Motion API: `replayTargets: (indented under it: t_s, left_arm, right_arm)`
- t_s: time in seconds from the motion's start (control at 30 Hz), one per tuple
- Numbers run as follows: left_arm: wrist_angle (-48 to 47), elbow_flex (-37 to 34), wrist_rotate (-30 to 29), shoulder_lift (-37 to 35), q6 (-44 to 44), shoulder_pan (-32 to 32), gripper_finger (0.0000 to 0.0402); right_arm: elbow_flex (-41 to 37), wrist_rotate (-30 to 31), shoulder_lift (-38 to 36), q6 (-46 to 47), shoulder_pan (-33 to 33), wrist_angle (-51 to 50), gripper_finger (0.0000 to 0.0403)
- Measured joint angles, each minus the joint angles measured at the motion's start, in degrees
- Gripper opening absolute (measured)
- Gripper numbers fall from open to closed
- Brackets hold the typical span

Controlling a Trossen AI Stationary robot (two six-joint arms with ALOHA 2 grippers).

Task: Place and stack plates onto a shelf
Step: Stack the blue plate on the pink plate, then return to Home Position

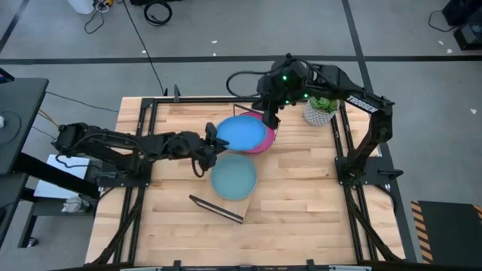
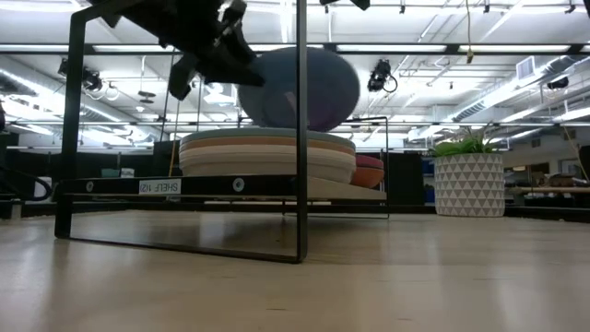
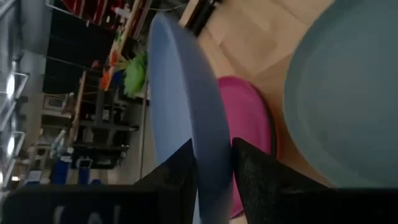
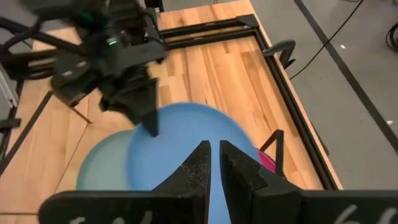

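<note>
The bright blue plate [image 1: 247,133] [image 2: 304,88] hangs tilted in the air over the pink plate [image 1: 265,143] [image 3: 245,118], which lies on the shelf with an orange rim [image 2: 371,171] showing under it. My left gripper [image 1: 211,144] [image 3: 214,146] is shut on the blue plate's left rim. A stack topped by the light blue plate [image 1: 233,177] [image 3: 348,93] rests on the shelf [image 2: 157,186]. My right gripper [image 1: 268,119] [image 4: 214,146] hovers shut above the blue plate's far edge and seems to touch nothing. My left gripper pinches the bright blue plate's rim [image 3: 208,134] on its left side between the two fingers [image 3: 180,171], one on each face. It comes in roughly level from the table's left. The plate is lifted clear and tilted, above the pink plate and beside the stack.
A white patterned pot with a green plant [image 1: 320,111] [image 2: 470,180] stands near the far right corner. The shelf's black wire frame [image 1: 218,207] [image 2: 300,138] rises around the stack. Bare tabletop lies toward the near edge [image 1: 301,218].
</note>
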Motion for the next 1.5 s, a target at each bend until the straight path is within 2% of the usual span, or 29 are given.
replayTargets:
  t_s: [0.23,0.53,0.73,0.93,1.03,1.17,1.23,1.33,1.43,1.5]
  left_arm:
    - [1.1,0.1,5.4,3.2,2.5,3.1,0.0102]
    - [10.9,0.1,4.0,13.4,15.9,4.5,0.0102]
    - [15.9,0.0,3.3,15.3,14.1,6.3,0.0111]
    - [15.8,0.1,3.7,14.3,9.0,6.3,0.0147]
    - [15.7,0.0,3.7,10.6,2.6,5.2,0.0154]
    - [14.3,0.1,4.3,2.9,-14.5,4.6,0.0155]
    - [10.2,0.1,7.8,-1.5,-22.9,4.7,0.0155]
    - [2.1,0.1,17.1,-7.1,-32.9,5.8,0.0154]
    - [-3.9,-0.5,23.2,-10.8,-39.3,6.4,0.0143]
    - [-3.1,-3.1,24.8,-12.8,-41.2,6.2,0.0132]
  right_arm:
    - [0.0,4.6,-0.7,-2.0,2.0,0.1,0.0041]
    - [0.0,4.6,-0.7,-1.1,2.5,-0.1,0.0041]
    - [0.0,4.6,-0.7,-0.9,4.0,-2.2,0.0041]
    - [0.0,5.2,-0.7,0.1,5.0,-5.5,0.0041]
    - [-1.4,5.3,-0.8,0.9,6.1,-6.8,0.0041]
    - [-7.0,8.0,-1.6,1.5,9.2,-6.1,0.0041]
    - [-11.3,10.6,-2.9,1.7,10.8,-4.3,0.004]
    - [-20.8,11.5,-6.5,3.3,13.0,2.2,0.0035]
    - [-31.9,11.5,-11.3,5.2,15.4,12.4,0.0025]
    - [-38.9,11.4,-14.3,6.5,16.8,19.0,0.0019]
